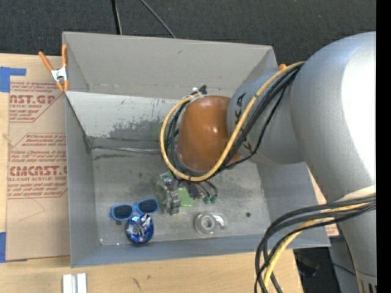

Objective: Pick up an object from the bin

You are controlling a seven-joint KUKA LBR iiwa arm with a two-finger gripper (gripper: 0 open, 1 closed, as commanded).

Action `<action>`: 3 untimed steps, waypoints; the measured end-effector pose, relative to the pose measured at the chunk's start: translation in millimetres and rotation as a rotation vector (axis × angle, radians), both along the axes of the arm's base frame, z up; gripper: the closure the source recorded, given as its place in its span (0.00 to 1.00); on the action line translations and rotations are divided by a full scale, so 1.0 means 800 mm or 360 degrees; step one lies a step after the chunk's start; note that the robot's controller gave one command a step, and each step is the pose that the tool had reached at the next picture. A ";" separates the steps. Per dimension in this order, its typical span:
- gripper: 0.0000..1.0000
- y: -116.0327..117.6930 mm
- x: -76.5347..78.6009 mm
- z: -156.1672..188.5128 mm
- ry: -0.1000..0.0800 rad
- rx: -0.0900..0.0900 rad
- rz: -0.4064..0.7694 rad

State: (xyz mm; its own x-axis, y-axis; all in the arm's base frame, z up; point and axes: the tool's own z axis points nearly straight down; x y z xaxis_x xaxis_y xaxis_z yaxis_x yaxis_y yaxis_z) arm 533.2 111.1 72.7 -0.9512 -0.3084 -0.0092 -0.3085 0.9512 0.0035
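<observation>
Blue sunglasses (133,210) front-left; shiny blue ball (140,229) just beside; silver ring (208,223) apart, rightward.

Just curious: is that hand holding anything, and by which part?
Cannot be told: the hand sits low beside a small green thing, but no clear grip shows.

Setting: a robotics laboratory or test cell. A large silver-grey industrial arm (333,121) reached over a grey sheet-metal bin (165,60) with scuffed, scratched walls. Yellow and black cables (166,136) were looped round the arm's orange wrist cover (204,133). The bin stood on a pale wooden bench top (183,273), with a dark floor (256,11) behind it. Odd trial items lay loose inside, among them blue toy sunglasses (133,210) and a metal ring (208,223).
</observation>
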 end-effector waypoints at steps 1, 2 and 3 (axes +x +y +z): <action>1.00 0.071 -0.006 0.152 -0.0003 -0.0003 0.0017; 1.00 0.080 -0.048 0.090 0.0016 -0.0011 0.0388; 1.00 0.065 -0.034 0.186 -0.0004 -0.0010 0.0445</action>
